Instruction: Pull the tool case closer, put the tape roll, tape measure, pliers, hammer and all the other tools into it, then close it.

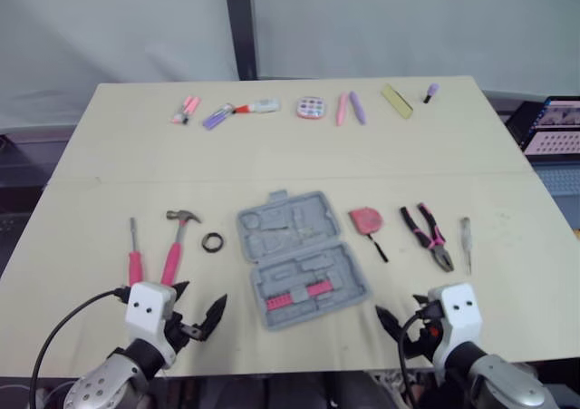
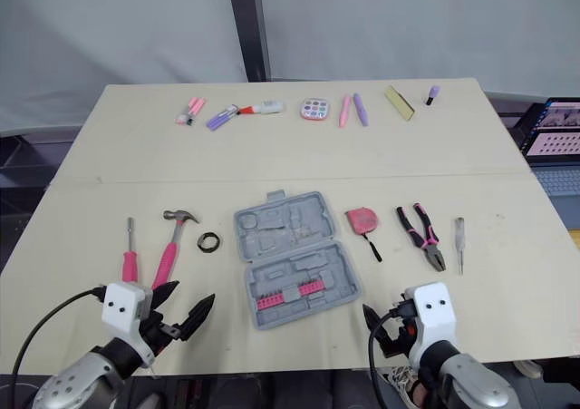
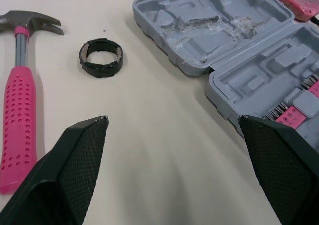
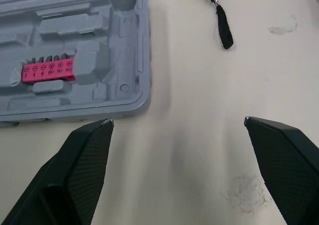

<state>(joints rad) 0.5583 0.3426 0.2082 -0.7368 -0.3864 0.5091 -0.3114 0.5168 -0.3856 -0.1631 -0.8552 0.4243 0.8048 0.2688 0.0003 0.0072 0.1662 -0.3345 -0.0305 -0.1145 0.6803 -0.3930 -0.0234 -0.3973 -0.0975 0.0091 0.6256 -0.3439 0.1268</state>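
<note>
Beige table (image 1: pixel 109 155); left gripper (image 1: pixel 199 298), right gripper (image 1: pixel 401 307) spread, empty. I fear one-sided pull swivels tool case (image 1: pixel 299 255) into tape roll (image 1: pixel 212 242).

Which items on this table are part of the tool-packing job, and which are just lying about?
Job: open grey tool case, tape roll, tape measure, pliers, hammer, pink-handled screwdriver, slim screwdriver.

Lying about, far edge: pink marker, purple marker, white tube, round palette, pink pen, purple pen, yellowish strip, small purple-capped item.
</note>
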